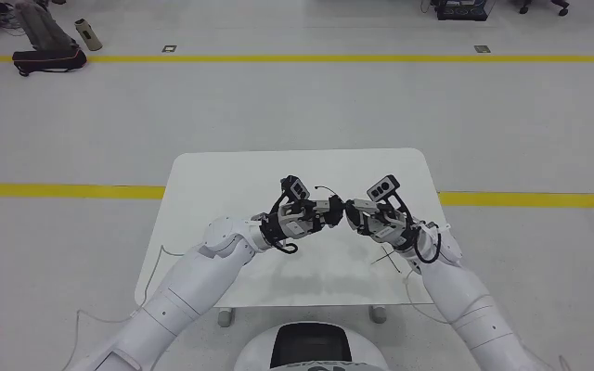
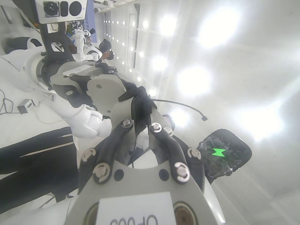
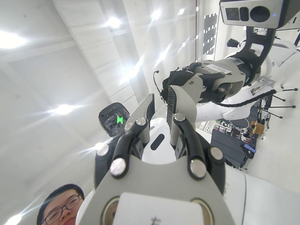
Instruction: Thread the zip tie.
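A white table point(image 1: 209, 181) stands over one yellow floor line point(image 1: 74, 190); a black bag point(image 1: 46, 59) lies by the farther line point(image 1: 297, 58).

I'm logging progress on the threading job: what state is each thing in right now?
Thin black plastic zip tie: not looped, head end free in the air, other end pinched.
Left hand: shut on the zip tie.
Right hand: open, fingers apart, close to the left hand.

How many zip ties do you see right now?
1. The zip tie sticks out of the shut left hand, above the table, close to the open right hand. Its other end is hidden in the grip.
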You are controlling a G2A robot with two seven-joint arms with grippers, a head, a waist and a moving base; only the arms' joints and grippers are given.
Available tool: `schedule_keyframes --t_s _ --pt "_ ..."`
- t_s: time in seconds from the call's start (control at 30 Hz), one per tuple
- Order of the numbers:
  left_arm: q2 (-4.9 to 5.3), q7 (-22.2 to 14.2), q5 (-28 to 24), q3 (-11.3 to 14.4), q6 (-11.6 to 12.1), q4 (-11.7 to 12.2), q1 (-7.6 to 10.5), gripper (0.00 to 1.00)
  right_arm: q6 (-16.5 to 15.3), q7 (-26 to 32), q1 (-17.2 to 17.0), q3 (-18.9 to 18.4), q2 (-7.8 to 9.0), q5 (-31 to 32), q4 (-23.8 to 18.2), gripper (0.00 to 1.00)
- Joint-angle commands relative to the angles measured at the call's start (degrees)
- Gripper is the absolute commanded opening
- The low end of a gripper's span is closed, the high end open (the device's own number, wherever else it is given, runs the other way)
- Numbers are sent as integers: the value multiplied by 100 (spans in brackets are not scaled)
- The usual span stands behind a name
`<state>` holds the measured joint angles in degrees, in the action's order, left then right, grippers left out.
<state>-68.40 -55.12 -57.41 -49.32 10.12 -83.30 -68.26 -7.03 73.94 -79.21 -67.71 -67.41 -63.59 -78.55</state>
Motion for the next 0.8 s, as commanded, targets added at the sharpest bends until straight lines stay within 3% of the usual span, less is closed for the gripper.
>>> schedule_keyframes --t_s 0.0,0.77 --pt "0 0 0 0 0 0 0 0 5 8 7 -1 -5 6 9 13" --pt "0 0 0 0 0 0 0 0 71 82 57 -13 -65 79 65 11"
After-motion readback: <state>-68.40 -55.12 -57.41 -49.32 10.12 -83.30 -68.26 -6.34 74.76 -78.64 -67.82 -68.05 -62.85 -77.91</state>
